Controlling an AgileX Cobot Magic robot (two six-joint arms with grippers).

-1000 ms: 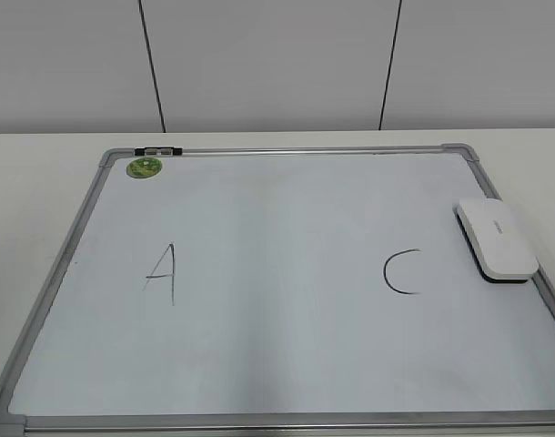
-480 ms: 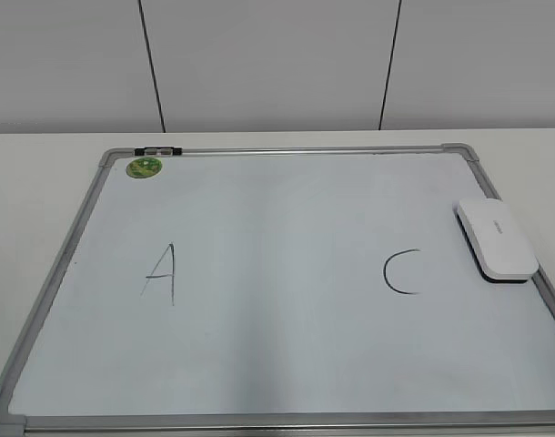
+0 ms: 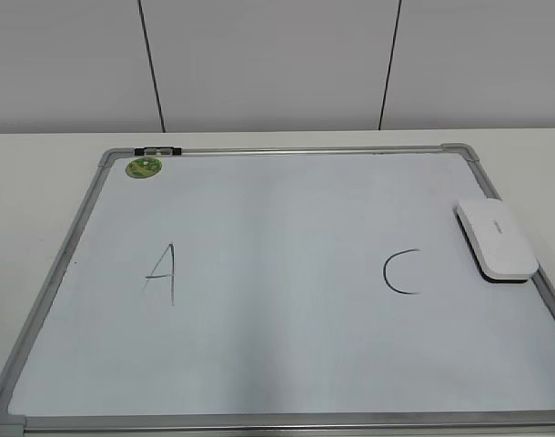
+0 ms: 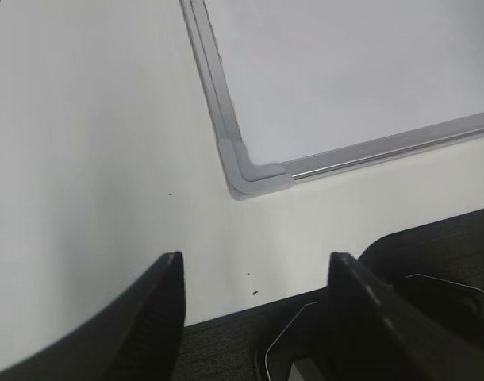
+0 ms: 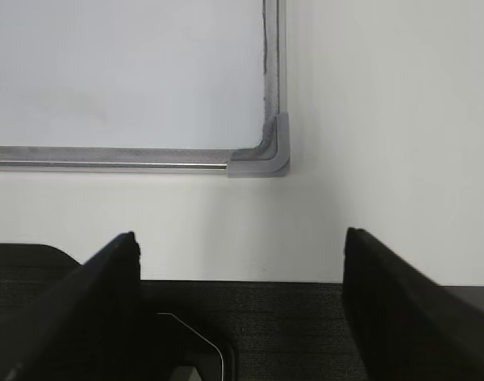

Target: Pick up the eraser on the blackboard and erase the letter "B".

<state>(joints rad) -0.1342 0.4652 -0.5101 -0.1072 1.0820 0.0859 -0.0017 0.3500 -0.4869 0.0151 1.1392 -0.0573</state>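
- Both grippers, left gripper [image 4: 254, 274] and right gripper [image 5: 240, 246], gape empty off the blackboard's [image 3: 287, 150] near corners.
- Your eraser [image 3: 496, 239] lies at its right edge.
- No "B" shows; wiping blind risks smearing "C" [image 3: 401, 271].

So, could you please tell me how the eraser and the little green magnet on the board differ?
The eraser is a white oblong block with a dark underside; the magnet is a round, flat green disc. The eraser is clearly larger. The eraser lies at the blackboard's right edge beside the "C", the magnet in the far left corner above the "A". Both rest untouched on the board.
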